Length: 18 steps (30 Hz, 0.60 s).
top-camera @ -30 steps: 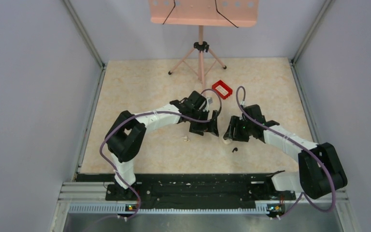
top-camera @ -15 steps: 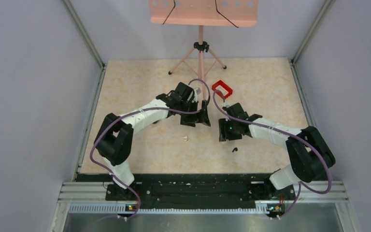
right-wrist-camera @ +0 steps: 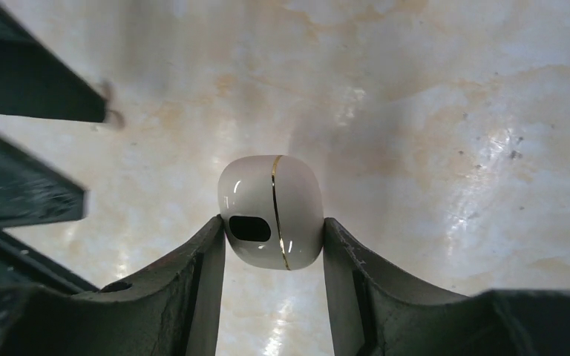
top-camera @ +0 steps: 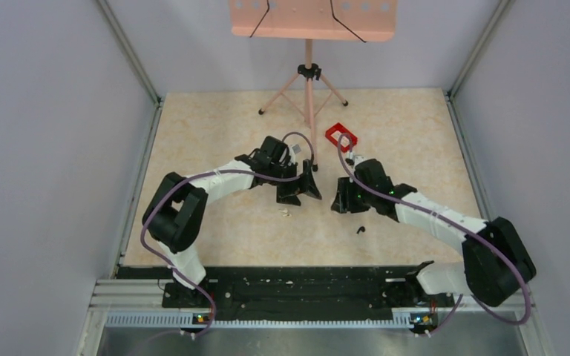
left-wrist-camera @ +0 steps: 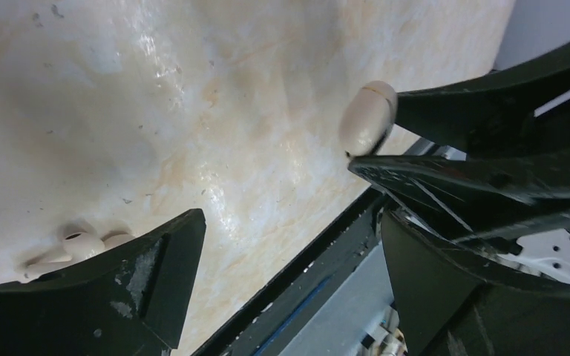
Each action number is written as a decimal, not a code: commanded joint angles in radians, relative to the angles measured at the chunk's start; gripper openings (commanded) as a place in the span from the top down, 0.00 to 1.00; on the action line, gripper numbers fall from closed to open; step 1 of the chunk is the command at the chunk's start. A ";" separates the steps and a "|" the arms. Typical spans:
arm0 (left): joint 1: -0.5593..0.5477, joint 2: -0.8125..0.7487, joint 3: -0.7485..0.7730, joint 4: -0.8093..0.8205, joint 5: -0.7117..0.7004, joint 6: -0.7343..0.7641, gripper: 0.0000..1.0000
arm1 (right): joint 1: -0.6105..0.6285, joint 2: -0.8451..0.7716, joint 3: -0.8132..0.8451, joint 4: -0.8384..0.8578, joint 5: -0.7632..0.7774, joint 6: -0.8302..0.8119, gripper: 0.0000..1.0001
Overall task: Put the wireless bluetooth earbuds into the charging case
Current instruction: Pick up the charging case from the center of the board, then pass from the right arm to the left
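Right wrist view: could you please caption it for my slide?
Right end effector gripping the closed cream charging case by its sides, marbled tabletop behind.

Left wrist view: earbuds (left-wrist-camera: 82, 243) partly concealed behind left gripper (left-wrist-camera: 289, 226). Top view: charging case (right-wrist-camera: 271, 211) masked beneath right gripper (top-camera: 339, 200); dark speck (top-camera: 360, 230) nearby too small to identify.

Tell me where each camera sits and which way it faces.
Top external: above and behind the bases, looking down on the table; left arm and right arm whole.
Left wrist: looks down across the table; open left tool shows, earbuds beside it.
Right wrist: looks down; right tool grips the charging case.
Both wrist views show that case.
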 commanded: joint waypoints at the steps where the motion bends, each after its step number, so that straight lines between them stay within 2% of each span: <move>1: 0.014 -0.050 -0.070 0.243 0.164 -0.129 0.07 | 0.019 -0.157 -0.064 0.230 -0.128 0.072 0.63; 4: 0.034 -0.055 -0.098 0.336 0.222 -0.158 0.08 | 0.019 -0.191 -0.090 0.284 -0.184 0.093 0.63; 7: 0.061 -0.055 -0.158 0.508 0.296 -0.264 0.10 | 0.019 -0.205 -0.101 0.331 -0.216 0.105 0.63; 11: 0.063 -0.072 -0.209 0.641 0.313 -0.341 0.13 | 0.019 -0.206 -0.095 0.334 -0.221 0.102 0.63; 18: 0.051 -0.050 -0.212 0.656 0.334 -0.347 0.21 | 0.019 -0.206 -0.082 0.349 -0.240 0.109 0.63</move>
